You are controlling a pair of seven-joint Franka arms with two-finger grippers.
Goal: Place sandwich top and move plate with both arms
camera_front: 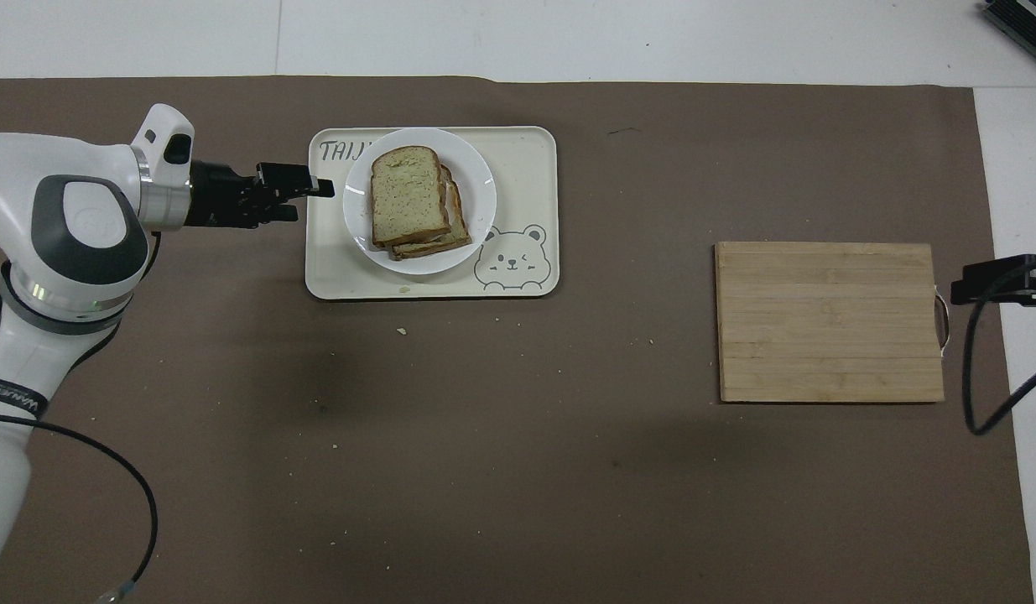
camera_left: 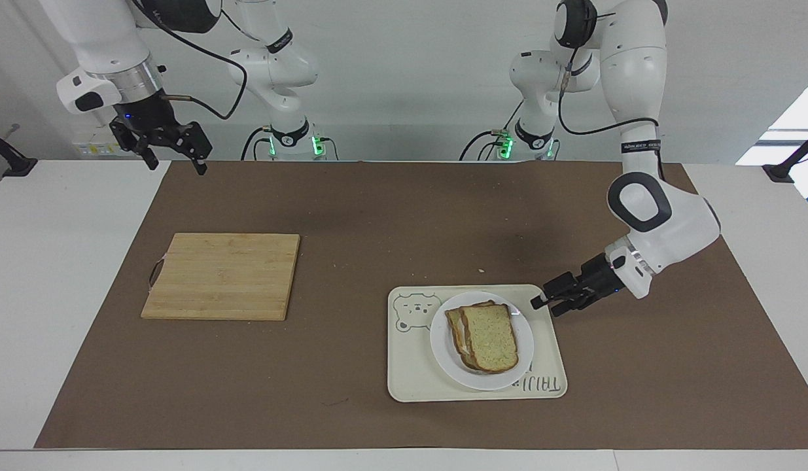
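Sandwich top (camera_left: 490, 337) sits on the lower slices, stack on the plate (camera_left: 443, 343). Plate rests on the cream bear tray (camera_left: 410, 386), which lies toward the left arm's end of the tabletop (camera_left: 70, 275). Left hand (camera_left: 546, 304) released, fingers apart, just beside the plate rim at the tray edge, not touching the plate. Right hand (camera_left: 175, 154) fingers spread, holding nothing, up over the mat's (camera_left: 377, 216) edge at the right arm's end; that arm waits. Wooden cutting board (camera_left: 224, 276) lies bare, well apart from the tray.
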